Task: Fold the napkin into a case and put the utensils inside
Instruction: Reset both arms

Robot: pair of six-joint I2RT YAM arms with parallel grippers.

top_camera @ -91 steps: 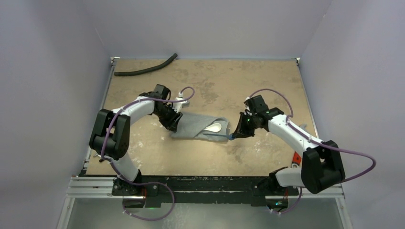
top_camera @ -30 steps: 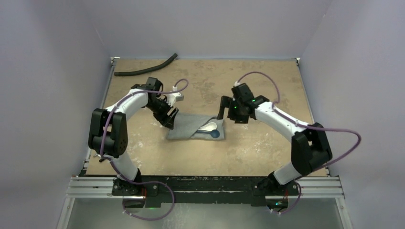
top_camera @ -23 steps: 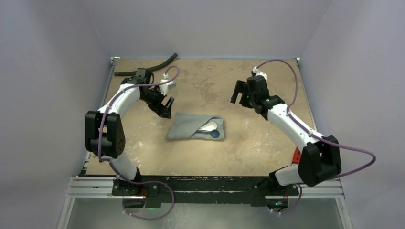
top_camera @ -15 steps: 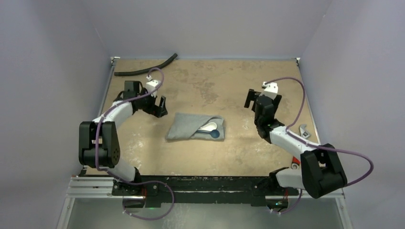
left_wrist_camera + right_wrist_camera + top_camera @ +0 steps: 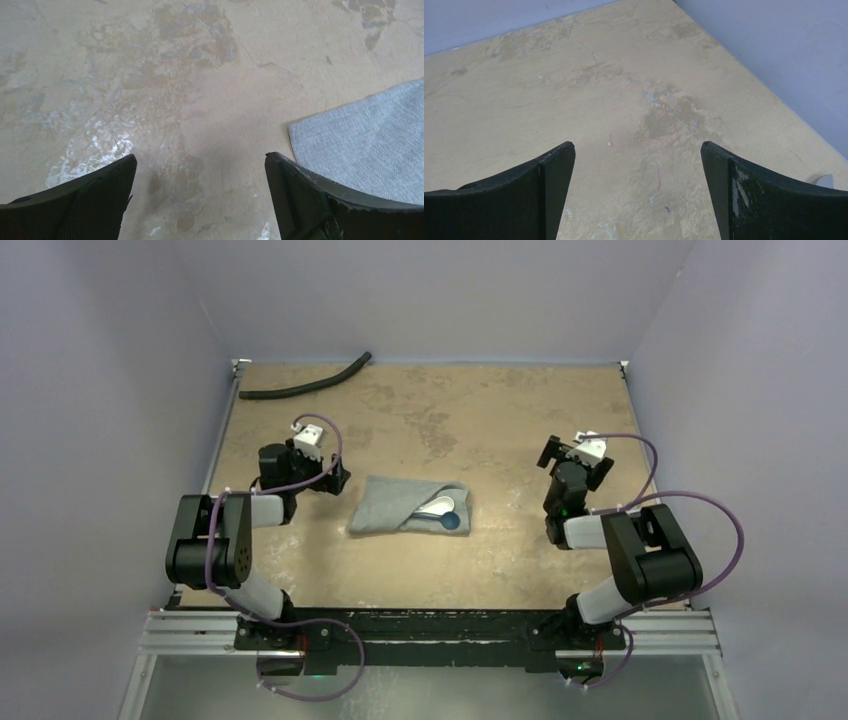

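case (image 5: 400,508) | just right of left claw (image 5: 200,162) (gaping) | seemingly apart

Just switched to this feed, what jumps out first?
A folded grey napkin lies mid-table, a white spoon and a blue-tipped utensil showing at its right end. The left arm and right arm flank it, jaws open and empty. A black hose lies at the far-left corner.

Folded into a flat oblong case, the grey napkin (image 5: 395,506) lay near the middle of the table (image 5: 500,420), its open end toward the right edge. A white spoon (image 5: 441,506) and a blue-tipped utensil (image 5: 451,522) protruded there.
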